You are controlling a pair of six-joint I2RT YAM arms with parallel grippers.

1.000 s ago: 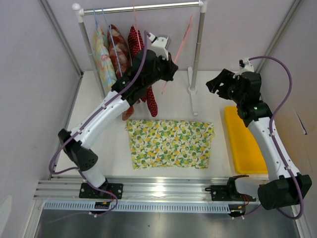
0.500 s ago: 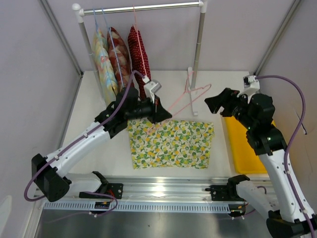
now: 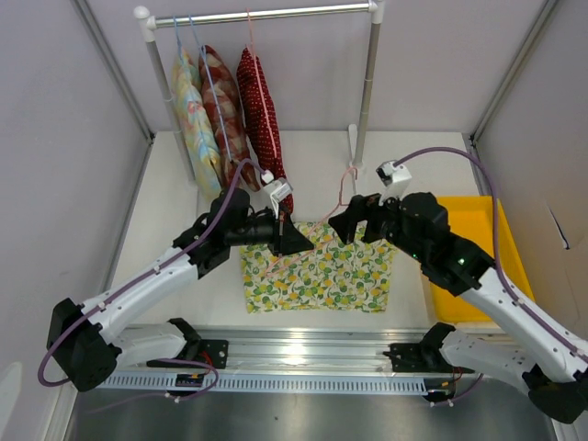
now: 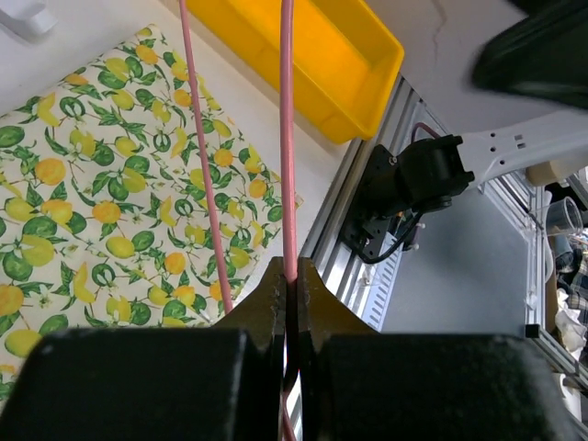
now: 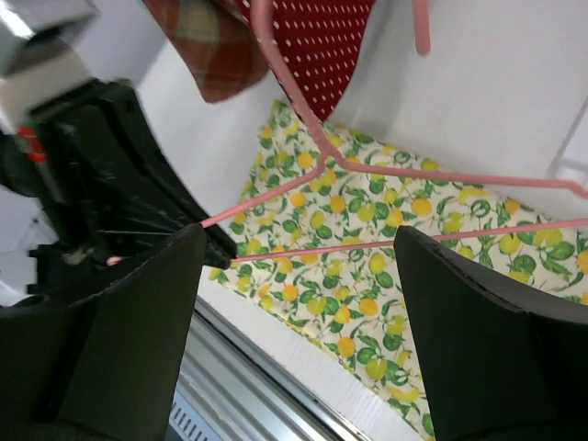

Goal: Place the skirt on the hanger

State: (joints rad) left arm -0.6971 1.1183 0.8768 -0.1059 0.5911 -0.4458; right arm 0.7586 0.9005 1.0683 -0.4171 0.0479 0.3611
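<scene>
- Pink wire hanger (image 4: 287, 138) — pinched in the left gripper's (image 4: 288, 276) tightly closed fingers.
- Lemon-print skirt (image 3: 317, 271) lies flat on the bench (image 3: 165, 211) beneath both grippers.
- Spread wide, the right gripper (image 5: 299, 241) has the hanger just ahead.

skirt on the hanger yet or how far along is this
Done: the pink hanger is clamped in the left end effector, held over the skirt. In hand: the right end effector, open, faces the hanger near its hook. Left: the skirt lies flat on the table, none of it on the hanger yet.
</scene>
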